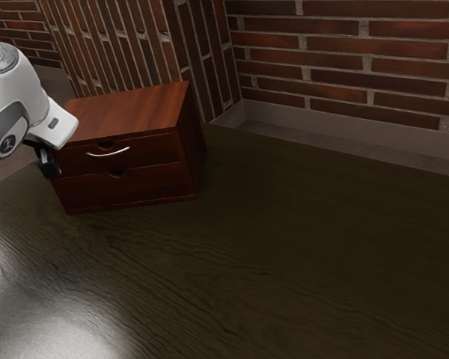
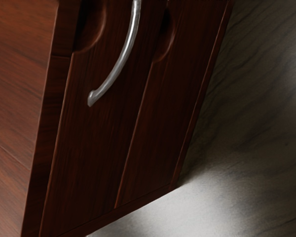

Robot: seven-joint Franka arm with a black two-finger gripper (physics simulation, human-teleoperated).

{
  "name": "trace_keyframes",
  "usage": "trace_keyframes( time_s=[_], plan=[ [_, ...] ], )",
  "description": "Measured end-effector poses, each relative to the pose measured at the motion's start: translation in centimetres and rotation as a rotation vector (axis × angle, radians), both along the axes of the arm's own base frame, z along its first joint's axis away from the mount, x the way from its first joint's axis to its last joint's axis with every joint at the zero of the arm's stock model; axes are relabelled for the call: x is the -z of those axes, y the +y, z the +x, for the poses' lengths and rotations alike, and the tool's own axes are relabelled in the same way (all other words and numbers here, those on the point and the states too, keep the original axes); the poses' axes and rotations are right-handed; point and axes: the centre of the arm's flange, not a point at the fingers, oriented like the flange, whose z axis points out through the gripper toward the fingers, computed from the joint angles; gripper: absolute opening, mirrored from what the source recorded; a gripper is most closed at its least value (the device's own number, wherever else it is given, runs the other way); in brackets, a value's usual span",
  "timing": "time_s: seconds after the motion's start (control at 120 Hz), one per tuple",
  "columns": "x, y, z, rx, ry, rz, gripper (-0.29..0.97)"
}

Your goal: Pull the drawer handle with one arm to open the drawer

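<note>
A small dark-red wooden cabinet (image 1: 127, 112) stands on the floor near the brick wall, with two drawer fronts one above the other. The upper drawer (image 1: 146, 153) carries a curved silver handle (image 1: 108, 152) and its front lies flush with the lower drawer (image 1: 127, 185). My gripper (image 1: 51, 163) hangs off the white hand at the exterior view's left, just beside the cabinet's front corner, level with the upper drawer and a short way from the handle. In the wrist view the silver handle (image 2: 116, 64) arcs across the upper drawer front (image 2: 96, 163), close under my hand.
Dark wood-grain floor (image 1: 284, 254) spreads wide toward the exterior view's right and front. A red brick wall (image 1: 344, 52) with a grey baseboard runs behind, and a slatted brick panel (image 1: 135, 37) stands right behind the cabinet.
</note>
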Motion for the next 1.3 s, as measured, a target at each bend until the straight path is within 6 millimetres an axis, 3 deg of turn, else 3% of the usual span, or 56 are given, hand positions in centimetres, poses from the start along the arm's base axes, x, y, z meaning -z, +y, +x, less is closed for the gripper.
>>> trace_keyframes(
  time_s=[0.317, 0.675, 0.925, 1.3],
  plan=[
    [2.4, -1.4, 2.0, 0.041, 0.02, -0.004, 0.68],
    [3.6, 0.3, 2.4, 0.013, 0.04, 0.008, 0.68],
    [4.1, 0.3, 3.0, 0.013, 0.051, 0.012, 0.68],
    [4.9, -4.7, 6.5, 0.099, 0.058, 0.007, 0.68]
  ],
)
